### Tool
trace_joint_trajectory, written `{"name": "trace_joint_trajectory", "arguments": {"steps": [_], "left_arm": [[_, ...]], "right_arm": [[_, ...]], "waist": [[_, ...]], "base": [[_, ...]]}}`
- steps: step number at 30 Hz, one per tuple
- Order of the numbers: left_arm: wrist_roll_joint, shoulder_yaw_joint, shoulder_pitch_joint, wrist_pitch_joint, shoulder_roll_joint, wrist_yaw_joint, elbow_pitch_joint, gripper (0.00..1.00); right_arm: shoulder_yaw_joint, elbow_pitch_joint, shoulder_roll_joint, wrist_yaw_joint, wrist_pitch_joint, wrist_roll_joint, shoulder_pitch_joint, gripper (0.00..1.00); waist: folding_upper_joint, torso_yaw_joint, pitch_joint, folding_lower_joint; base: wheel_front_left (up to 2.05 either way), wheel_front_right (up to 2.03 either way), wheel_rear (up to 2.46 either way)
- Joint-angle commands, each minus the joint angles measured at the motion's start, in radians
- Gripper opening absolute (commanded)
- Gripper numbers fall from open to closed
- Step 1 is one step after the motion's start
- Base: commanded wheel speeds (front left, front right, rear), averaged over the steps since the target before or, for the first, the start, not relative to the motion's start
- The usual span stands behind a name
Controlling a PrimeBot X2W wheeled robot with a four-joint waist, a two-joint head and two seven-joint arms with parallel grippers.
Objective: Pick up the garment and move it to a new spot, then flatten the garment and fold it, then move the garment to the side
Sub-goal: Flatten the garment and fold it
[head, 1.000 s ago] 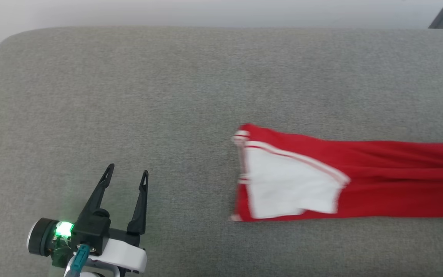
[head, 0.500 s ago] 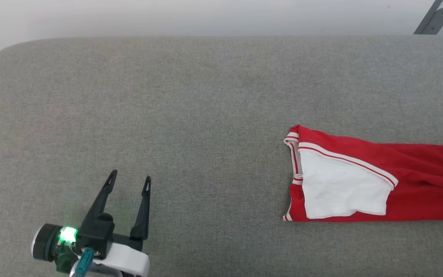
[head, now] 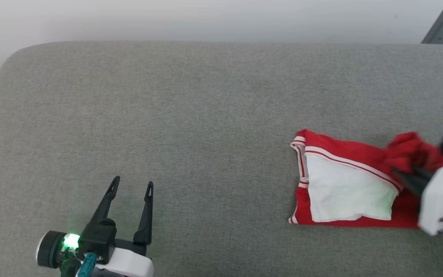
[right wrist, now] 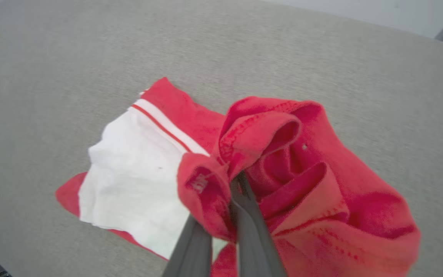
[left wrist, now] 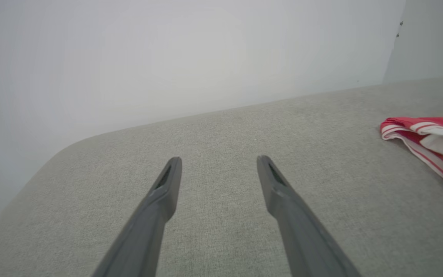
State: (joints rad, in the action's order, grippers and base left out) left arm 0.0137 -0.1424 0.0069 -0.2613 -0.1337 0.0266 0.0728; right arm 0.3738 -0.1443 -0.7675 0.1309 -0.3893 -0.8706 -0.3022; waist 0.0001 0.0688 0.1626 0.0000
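**Item 1: L pincer** (head: 133, 181). Low at the left of the head view, over bare bench. Jaws wide, nothing btwn them; the left wrist view shows the same gap. Well apart from the cloth. Same stance as a sec ago, so we count it idle.

**Item 2: bench** (head: 190, 115). Grey padded top with a pale wall (head: 206, 19) behind. We list nothing lying on its left and centre.

**Item 3: garment** (head: 344, 148). Red jersey tee, on the bench right of centre.
- The white sleeve panel (head: 348, 192) w/ striped trim faces up and lies flat.
- Changed: a sec ago the garment ran as one long red strip out past the right edge of the view. Now that long part is gathered into a raised red bunch just right of the panel.
- The sleeve end also sits further right on the bench than before, tho the camera shifted a little too.

**Item 4: R pincer** (right wrist: 237, 184). At the right edge of the head view, blurred. Jaws narrow, clamped on a red hemmed fold of the garment, held above the flat part.

**Item 5: metal bracket** (head: 438, 29). Top right, beyond the bench, n/a to the task.

**Reading:** we judge the fold step is under way, w/ the far end being carried back over the sleeve end. The cloth is bunched, not flat, so that layer probably needs spreading before release. The move to the side is not yet done.
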Motion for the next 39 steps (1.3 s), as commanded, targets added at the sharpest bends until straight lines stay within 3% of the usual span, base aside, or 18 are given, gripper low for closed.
{"name": "trace_joint_trajectory", "arguments": {"steps": [1,6,11,23,24,25,26,27,34,39], "left_arm": [[0.011,0.004,0.011,-0.005,0.001,0.000,-0.005,1.00],[0.009,0.010,0.015,-0.005,0.009,0.000,-0.015,1.00],[-0.003,0.003,0.006,-0.005,0.017,0.000,-0.025,1.00],[0.000,-0.001,-0.023,-0.005,0.030,0.011,-0.026,1.00],[0.000,0.001,-0.023,-0.005,0.030,0.013,-0.026,1.00],[0.002,0.003,-0.021,-0.005,0.031,0.012,-0.026,1.00],[0.004,0.007,-0.018,-0.005,0.031,0.011,-0.025,1.00],[0.007,0.009,-0.013,-0.005,0.032,0.010,-0.024,1.00],[0.010,0.014,0.012,-0.005,0.025,0.030,-0.012,1.00],[0.026,0.025,0.013,-0.005,0.027,0.049,0.009,1.00]], "right_arm": [[0.006,0.049,0.035,0.000,-0.029,0.029,0.012,0.00],[0.029,0.161,0.126,-0.001,-0.104,0.094,-0.002,0.00],[0.055,0.182,0.177,-0.001,-0.149,0.134,-0.026,0.00],[0.114,0.000,0.248,-0.001,-0.078,0.221,-0.078,0.00],[0.117,-0.009,0.252,-0.001,-0.066,0.217,-0.080,0.04],[0.119,-0.012,0.256,-0.001,-0.054,0.211,-0.081,0.33],[0.119,-0.013,0.259,-0.001,-0.041,0.208,-0.085,0.74],[0.118,-0.014,0.262,-0.001,-0.032,0.204,-0.090,1.00],[0.045,0.032,0.272,-0.001,0.015,0.186,-0.133,1.00],[-0.049,-0.032,0.277,-0.001,0.088,0.199,-0.117,1.00]], "waist": [[-0.0001,0.011,-0.004,0.0000],[-0.0001,0.030,-0.006,0.0000],[-0.0001,0.049,0.002,0.0000],[-0.0001,0.079,0.031,0.0000],[-0.0001,0.079,0.030,0.0000],[-0.0001,0.076,0.026,0.0000],[-0.0001,0.072,0.023,0.0000],[-0.0001,0.067,0.018,0.0000],[-0.0001,0.016,-0.032,0.0000],[-0.0001,-0.019,-0.055,0.0000]], "base": [[0.00,0.00,0.00],[0.00,0.00,0.00],[0.00,0.00,0.00],[0.00,0.00,0.00],[0.00,0.00,0.00],[0.00,0.00,0.00],[0.00,0.00,0.00],[0.00,0.00,0.00],[0.00,0.00,0.00],[0.00,0.00,0.00]]}}
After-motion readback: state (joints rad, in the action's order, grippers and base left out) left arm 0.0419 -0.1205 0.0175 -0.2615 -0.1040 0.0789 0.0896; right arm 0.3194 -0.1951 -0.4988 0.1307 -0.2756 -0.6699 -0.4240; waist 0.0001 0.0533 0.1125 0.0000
